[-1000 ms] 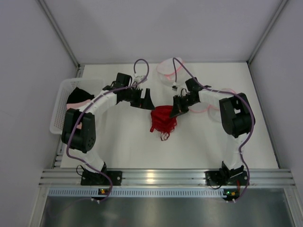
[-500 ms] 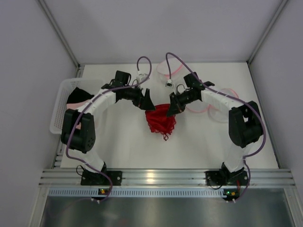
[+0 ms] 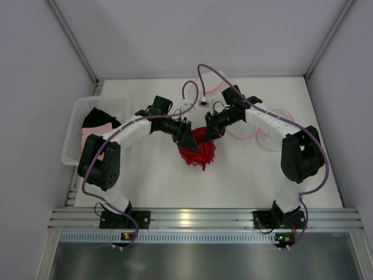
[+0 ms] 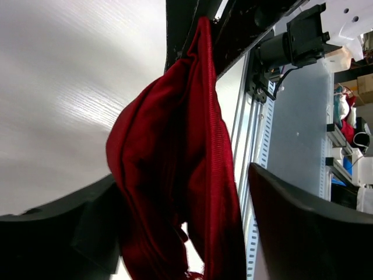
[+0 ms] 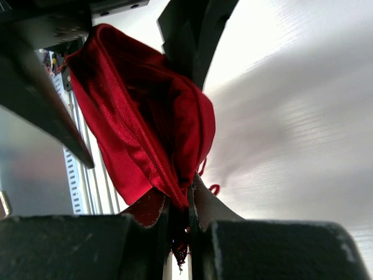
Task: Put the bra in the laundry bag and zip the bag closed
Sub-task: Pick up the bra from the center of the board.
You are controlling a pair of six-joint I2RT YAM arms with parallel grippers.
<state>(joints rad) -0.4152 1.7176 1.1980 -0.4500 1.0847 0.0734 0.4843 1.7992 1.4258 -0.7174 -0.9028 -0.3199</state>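
The red bra (image 3: 198, 151) hangs bunched above the middle of the table. My right gripper (image 3: 211, 132) is shut on its top edge; in the right wrist view the red cloth (image 5: 140, 128) is pinched between the two fingers of that gripper (image 5: 179, 221). My left gripper (image 3: 187, 137) is open, one finger on each side of the hanging bra (image 4: 175, 163) with a gap left to the right finger (image 4: 303, 227). The laundry bag (image 3: 265, 139), white mesh with pink trim, lies flat on the table under the right arm.
A white basket (image 3: 76, 131) holding dark and pink garments stands at the table's left edge. Purple cables loop over both wrists near the back. The metal rail (image 3: 192, 219) with both arm bases runs along the near edge.
My left gripper has swung right and now straddles the bra. The right gripper has drawn the bra up and slightly left, so it hangs more bunched.
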